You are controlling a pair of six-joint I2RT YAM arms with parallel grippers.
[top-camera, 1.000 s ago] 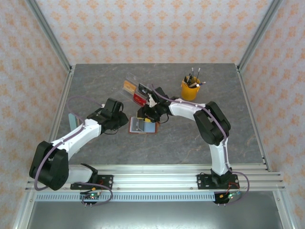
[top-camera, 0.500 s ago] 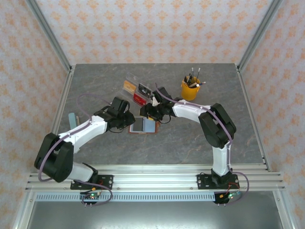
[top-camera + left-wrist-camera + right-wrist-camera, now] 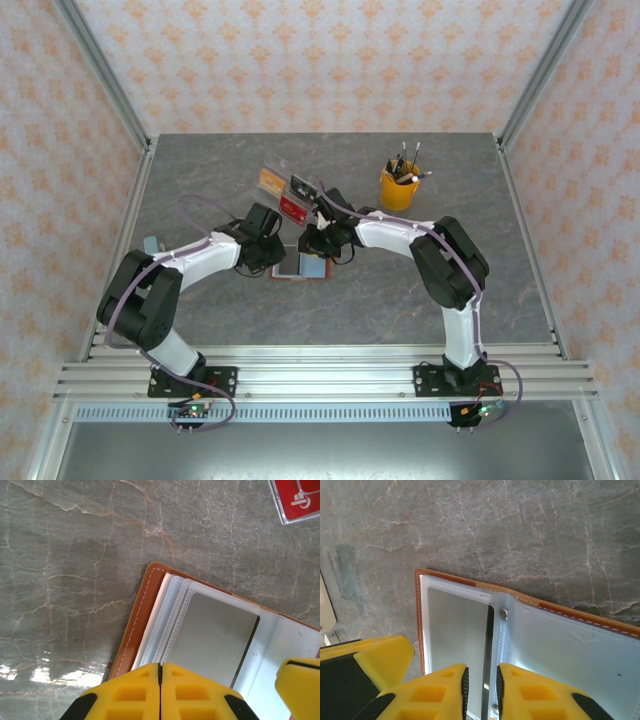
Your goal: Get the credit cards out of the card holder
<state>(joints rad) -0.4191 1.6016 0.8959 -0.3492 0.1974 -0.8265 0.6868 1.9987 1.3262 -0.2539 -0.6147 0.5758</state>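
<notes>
Grey marble table [image 3: 200, 300], top view: holder [image 3: 300, 268] lay open mid-table, left gripper [image 3: 274, 254] at its left edge, right gripper [image 3: 312, 247] at its far edge.

Left wrist: left jaws closed pad to pad, nothing between, over holder's left half. Card [image 3: 215, 637] seated in pocket.

Right wrist: right jaws narrow, card's edge running into the gap; grip not confirmable.

Progress: holder open, no card out; extraction all remaining.
</notes>
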